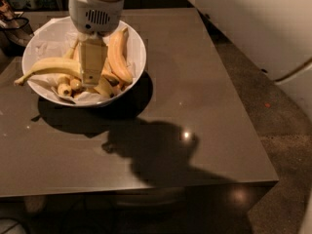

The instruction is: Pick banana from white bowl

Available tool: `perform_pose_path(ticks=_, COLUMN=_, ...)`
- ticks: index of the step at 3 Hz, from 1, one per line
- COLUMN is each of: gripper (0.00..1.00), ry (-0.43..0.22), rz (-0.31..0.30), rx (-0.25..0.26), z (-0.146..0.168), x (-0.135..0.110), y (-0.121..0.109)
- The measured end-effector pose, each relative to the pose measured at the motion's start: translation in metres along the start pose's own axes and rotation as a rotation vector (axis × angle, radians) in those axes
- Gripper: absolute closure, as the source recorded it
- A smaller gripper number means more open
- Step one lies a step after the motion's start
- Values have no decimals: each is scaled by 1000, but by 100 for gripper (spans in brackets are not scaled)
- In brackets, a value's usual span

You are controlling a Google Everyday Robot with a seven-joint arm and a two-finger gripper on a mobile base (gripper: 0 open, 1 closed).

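The white bowl (pixel 135 43) stands at the back left of the brown table, lined with crumpled white paper. The banana (pixel 51 66), long and pale yellow, lies across the bowl's left half with its thin stem poking over the left rim. My gripper (pixel 90 77) hangs over the bowl's middle, its cream fingers reaching down right beside the banana's right end. Shorter orange-yellow bananas (pixel 118 55) lie to the right of the gripper, and small stubby ones (pixel 68 87) sit at the bowl's front.
The brown table (pixel 195 82) stretches right and forward of the bowl, with the arm's shadow across its front. A dark object (pixel 12 26) sits at the far left edge. Part of a white robot arm shows to the right, over speckled floor.
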State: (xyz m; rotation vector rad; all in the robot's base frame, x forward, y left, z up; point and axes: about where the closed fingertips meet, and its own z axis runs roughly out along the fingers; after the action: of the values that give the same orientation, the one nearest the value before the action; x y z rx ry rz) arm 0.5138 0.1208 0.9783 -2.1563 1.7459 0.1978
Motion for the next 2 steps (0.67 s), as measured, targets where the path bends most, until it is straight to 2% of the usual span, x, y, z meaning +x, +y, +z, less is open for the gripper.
perform_pose_path(ticks=2, gripper=22, ry=-11, rz=6, rx=-40, z=18, x=-11, y=-16)
